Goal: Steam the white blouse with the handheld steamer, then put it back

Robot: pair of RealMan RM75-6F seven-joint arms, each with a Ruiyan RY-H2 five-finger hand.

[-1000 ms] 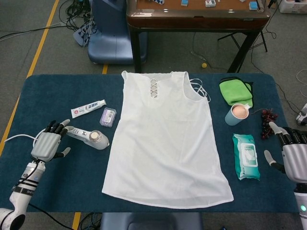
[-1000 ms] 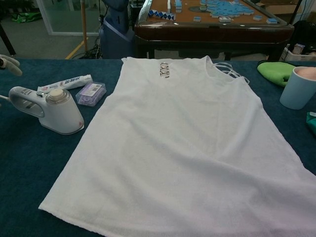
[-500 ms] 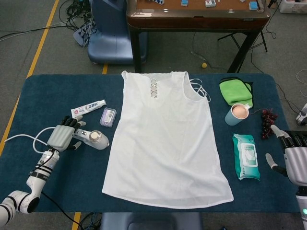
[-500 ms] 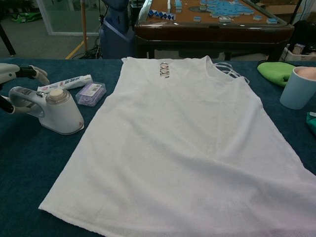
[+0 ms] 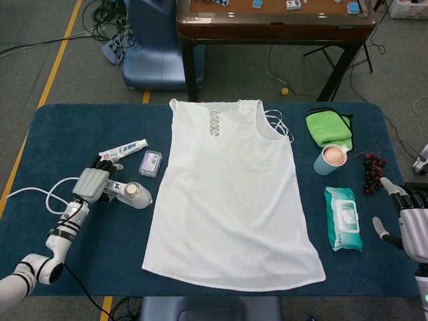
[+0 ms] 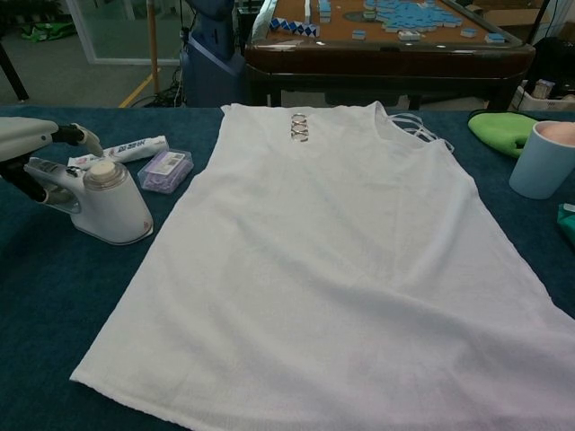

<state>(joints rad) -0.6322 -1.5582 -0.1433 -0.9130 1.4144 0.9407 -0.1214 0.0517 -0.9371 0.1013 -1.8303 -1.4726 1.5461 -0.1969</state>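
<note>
The left hand (image 5: 91, 183) is lying over the handle of the handheld steamer (image 5: 131, 193) at the bench's (image 5: 60, 127) nine o'clock side, its fingers (image 6: 79, 135) on the far side of the handle and its thumb on the near side; whether they are actually clamping it cannot be told from either view. The steamer is lying on the dark blue cloth with its long axis running roughly from nine to three o'clock in the head view, the handle end under the hand and the round head pointing toward three o'clock, at the blouse. A white cord (image 5: 30, 192) is trailing off from behind the hand toward nine o'clock.

Just past the steamer's head, the white blouse (image 5: 231, 194) is lying flat, its neckline toward twelve o'clock and its hem toward six. At about one o'clock from the steamer, a toothpaste tube (image 5: 123, 152) and a small lilac box (image 5: 150, 163) are sitting side by side.

The right hand (image 5: 413, 224) is hanging at the bench's four o'clock corner, empty, with fingers spread apart. Near it, toward nine o'clock, a wet-wipes pack (image 5: 343, 218) is lying, with a blue cup (image 5: 331, 159), a green cloth (image 5: 329, 126) and a dark red bead cluster (image 5: 373, 170) further toward twelve.
</note>
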